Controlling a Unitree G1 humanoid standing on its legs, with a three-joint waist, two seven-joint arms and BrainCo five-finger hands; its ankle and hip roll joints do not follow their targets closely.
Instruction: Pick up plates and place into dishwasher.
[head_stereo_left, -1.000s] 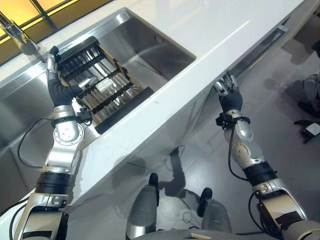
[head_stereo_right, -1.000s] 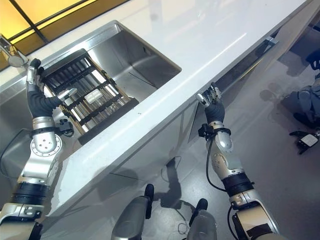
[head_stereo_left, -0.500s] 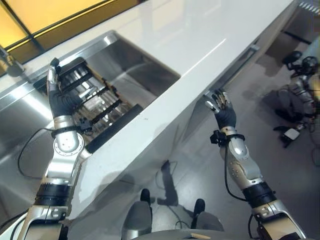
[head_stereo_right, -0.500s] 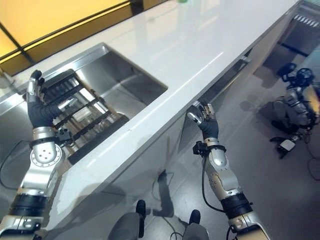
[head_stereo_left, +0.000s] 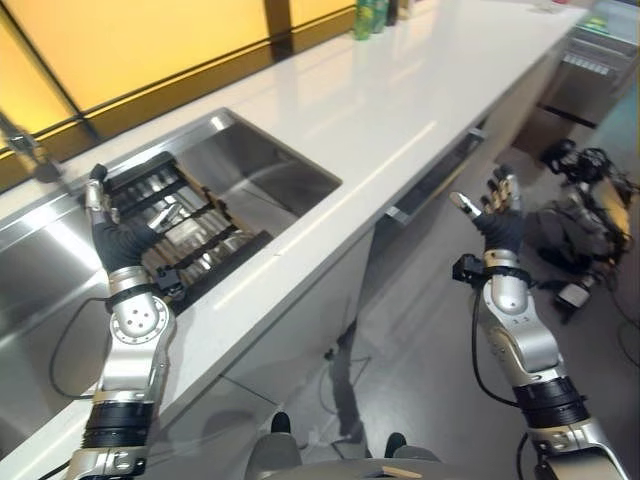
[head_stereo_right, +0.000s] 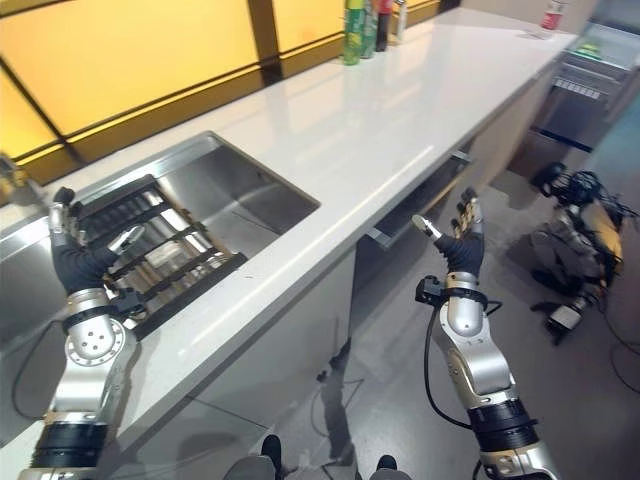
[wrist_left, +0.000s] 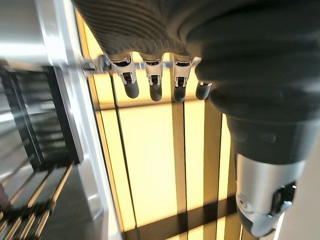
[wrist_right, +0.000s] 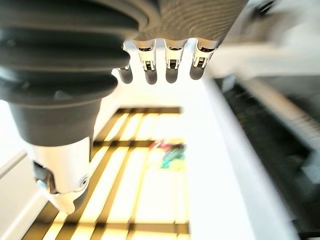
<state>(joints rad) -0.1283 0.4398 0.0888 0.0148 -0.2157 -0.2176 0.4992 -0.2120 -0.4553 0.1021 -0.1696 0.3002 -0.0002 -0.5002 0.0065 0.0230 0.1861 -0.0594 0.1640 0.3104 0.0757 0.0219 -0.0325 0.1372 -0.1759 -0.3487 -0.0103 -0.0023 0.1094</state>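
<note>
Your left hand (head_stereo_left: 112, 222) is raised over the steel sink (head_stereo_left: 270, 170), fingers straight and empty, beside the black dish rack (head_stereo_left: 185, 235) resting in the basin. Your right hand (head_stereo_right: 462, 240), fingers spread and empty, is raised before the dishwasher (head_stereo_left: 440, 180) under the white counter (head_stereo_left: 380, 110).

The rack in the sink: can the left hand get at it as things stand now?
Probably yes. The left hand is open and raised right over the near end of the rack in the sink, holding nothing, and nothing lies between them.
</note>
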